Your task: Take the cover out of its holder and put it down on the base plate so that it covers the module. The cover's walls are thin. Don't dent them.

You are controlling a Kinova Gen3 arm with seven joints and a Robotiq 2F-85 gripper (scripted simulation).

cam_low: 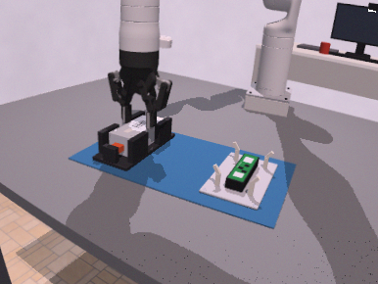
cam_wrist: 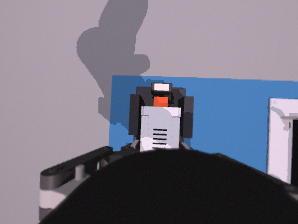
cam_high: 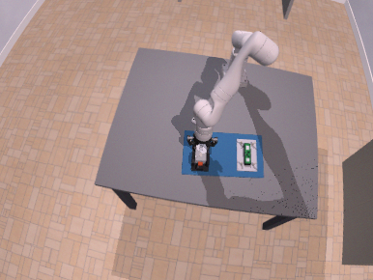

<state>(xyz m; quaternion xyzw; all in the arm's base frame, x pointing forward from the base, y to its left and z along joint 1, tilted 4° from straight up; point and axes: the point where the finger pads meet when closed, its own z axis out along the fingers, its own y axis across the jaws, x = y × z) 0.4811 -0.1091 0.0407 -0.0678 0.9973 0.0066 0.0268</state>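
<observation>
I find no readable text, brand, number or sign in any of my three views. The nearest thing to a marking is a row of short dark bars on the top of the light grey cover (cam_wrist: 159, 127), seen in my wrist view; they look like slots or stripes, not letters. The green module (cam_low: 241, 171) on the white base plate (cam_low: 215, 189) carries a few pale squares on its top face, too small and blurred for me to tell whether anything is printed on them. The dark monitor (cam_low: 354, 23) in the background shows a blank screen.
</observation>
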